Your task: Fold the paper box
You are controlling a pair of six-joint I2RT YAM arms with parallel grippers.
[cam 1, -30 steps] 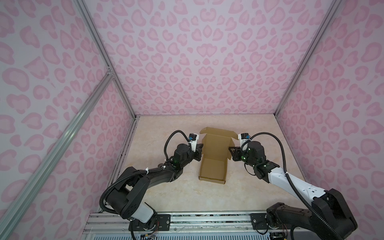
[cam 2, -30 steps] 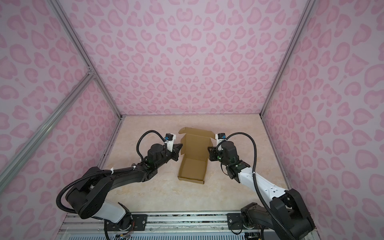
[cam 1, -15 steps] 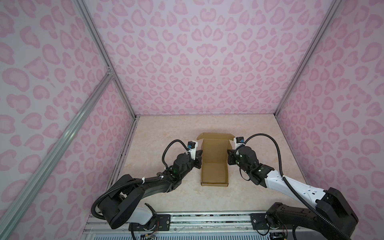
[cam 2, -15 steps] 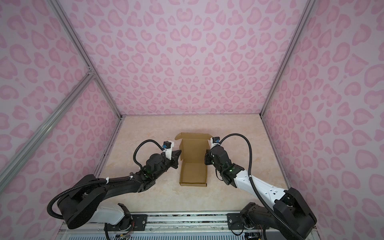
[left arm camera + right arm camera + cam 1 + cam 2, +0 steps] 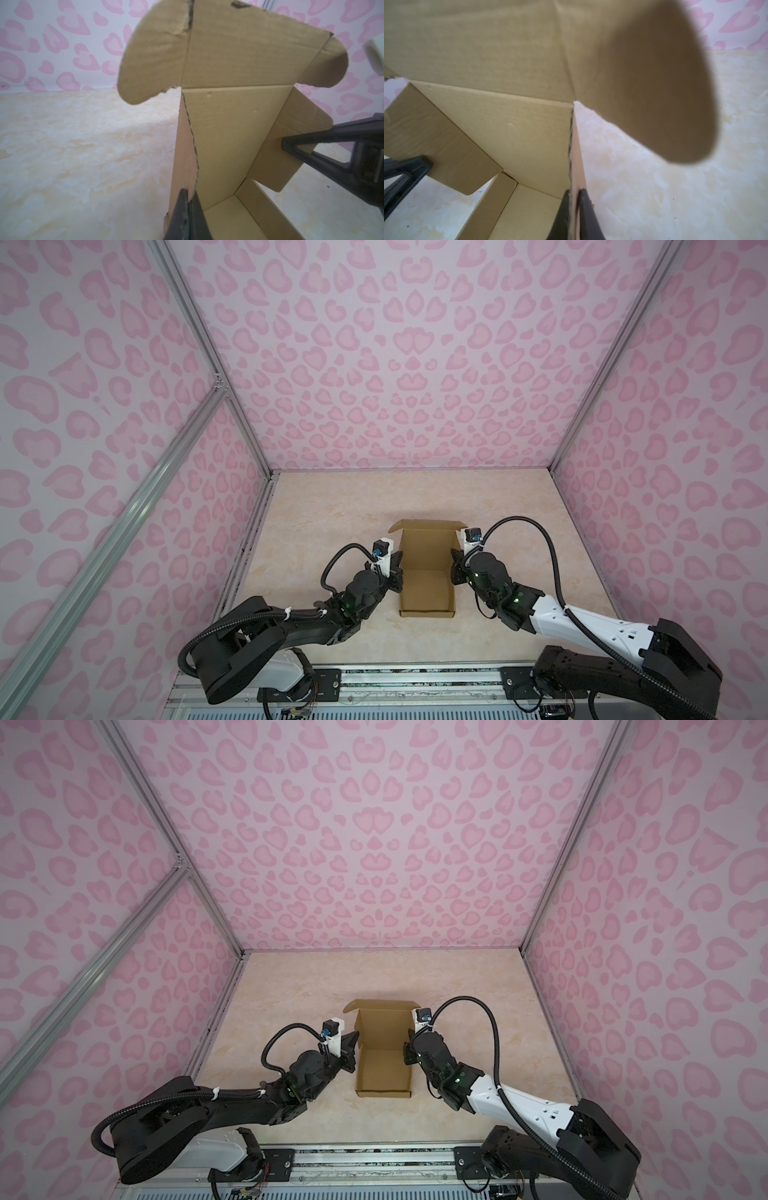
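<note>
Box [image 5: 426,589] sits lower centre in both top views, on the table [image 5: 332,531], between the two arms. The near half is a shallow tray with a low front wall. The lid panel [image 5: 426,547] stands up at the far end, with rounded ear flaps [image 5: 149,62] splayed out on either side of its top. Left gripper [image 5: 397,570] is on the lid panel's left side flap; in the left wrist view its fingers [image 5: 180,209] pinch the flap edge, cardboard sandwiched between them. Right gripper [image 5: 454,572] does the same on the right side flap; the right wrist view shows its fingers [image 5: 586,207] clamped on that edge. In each wrist view the opposite gripper's black finger rests against the far side flap.
</note>
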